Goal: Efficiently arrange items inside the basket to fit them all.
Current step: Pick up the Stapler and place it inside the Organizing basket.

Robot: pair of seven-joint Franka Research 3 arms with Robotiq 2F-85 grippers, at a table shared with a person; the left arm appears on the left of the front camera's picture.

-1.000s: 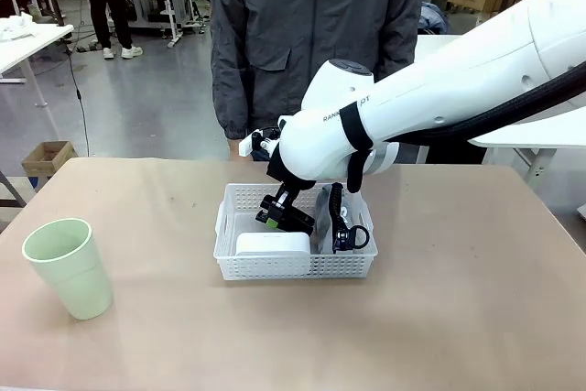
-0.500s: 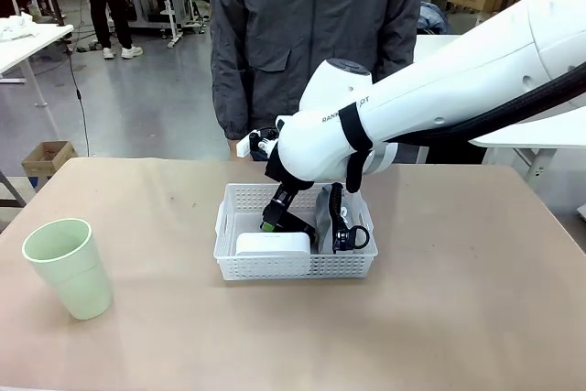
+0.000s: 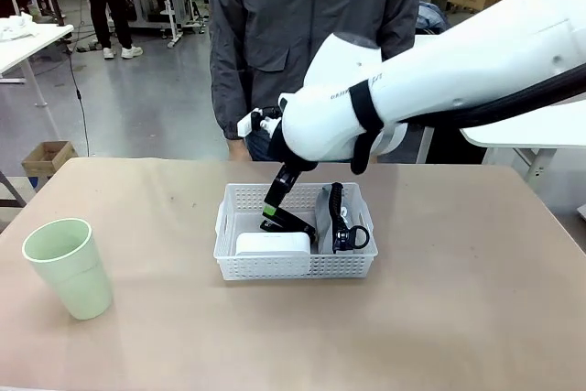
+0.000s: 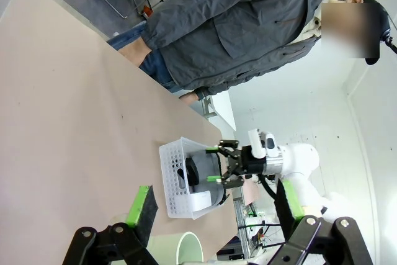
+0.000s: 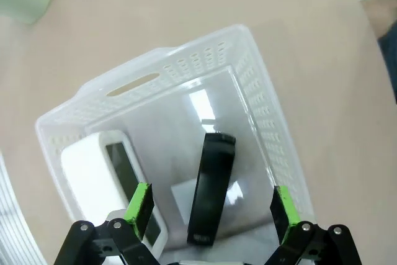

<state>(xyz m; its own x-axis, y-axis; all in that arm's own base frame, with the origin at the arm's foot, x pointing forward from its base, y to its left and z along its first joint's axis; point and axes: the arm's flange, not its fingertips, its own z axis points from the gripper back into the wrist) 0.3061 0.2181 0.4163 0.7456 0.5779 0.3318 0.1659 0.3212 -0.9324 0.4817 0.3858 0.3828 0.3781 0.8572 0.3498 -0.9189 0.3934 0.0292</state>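
The right tool [image 5: 211,206] hangs over the white basket [image 5: 260,110] with its jaws spread wide, gripping nothing. The black stapler [image 5: 212,187] lies in the basket straight below it, in line between the two green pads [image 5: 140,202], with a clear gap to each. On the tool's left-pad side the white rounded device [image 5: 84,166] rests against the basket wall, just beside the stapler. In the front view the grey pouch [image 3: 323,212] with its black strap stands in the basket on the far side of the stapler from the device. The pale green cup [image 3: 69,267] stands upright on the bench [image 3: 458,318], well away from this tool and outside the basket. The left tool [image 4: 215,203] is also released, jaws wide and empty, well back from the basket, with the cup's rim close below it. A person [image 3: 311,34] in a grey jacket stands beyond the basket, across the bench from both tools
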